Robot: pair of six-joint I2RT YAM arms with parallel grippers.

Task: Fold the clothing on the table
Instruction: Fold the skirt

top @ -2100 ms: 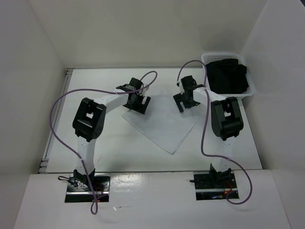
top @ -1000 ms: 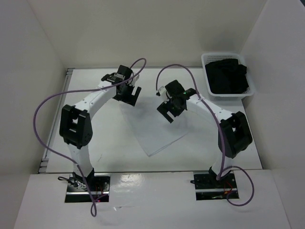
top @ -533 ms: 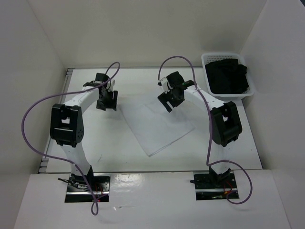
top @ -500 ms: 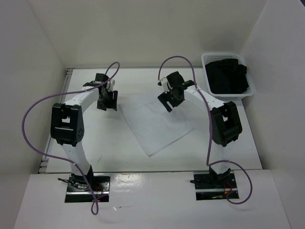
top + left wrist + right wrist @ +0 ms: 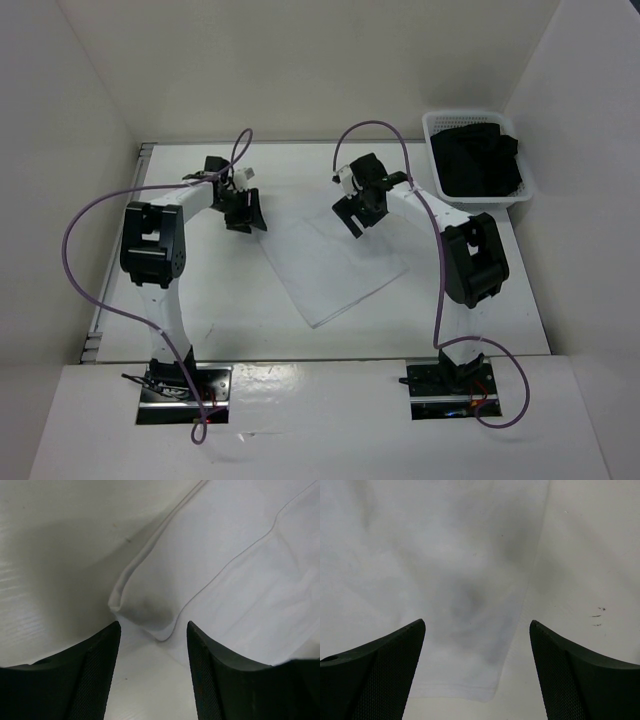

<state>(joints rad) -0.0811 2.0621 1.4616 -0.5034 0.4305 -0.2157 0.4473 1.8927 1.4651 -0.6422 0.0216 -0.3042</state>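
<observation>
Left end effector (image 5: 245, 217) nearer clothing (image 5: 335, 262)

- Clothing (image 5: 240, 580): cut off by the top and right edges in the left wrist view.
- Its far corners, seen from above: partly covered by left gripper (image 5: 245, 213) and right gripper (image 5: 357, 213).

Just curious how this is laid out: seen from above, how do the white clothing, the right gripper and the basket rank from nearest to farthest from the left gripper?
1. The clothing: its left corner lies right at the left gripper.
2. The right gripper: across the clothing, to the right.
3. The basket: far off, back right.
</observation>
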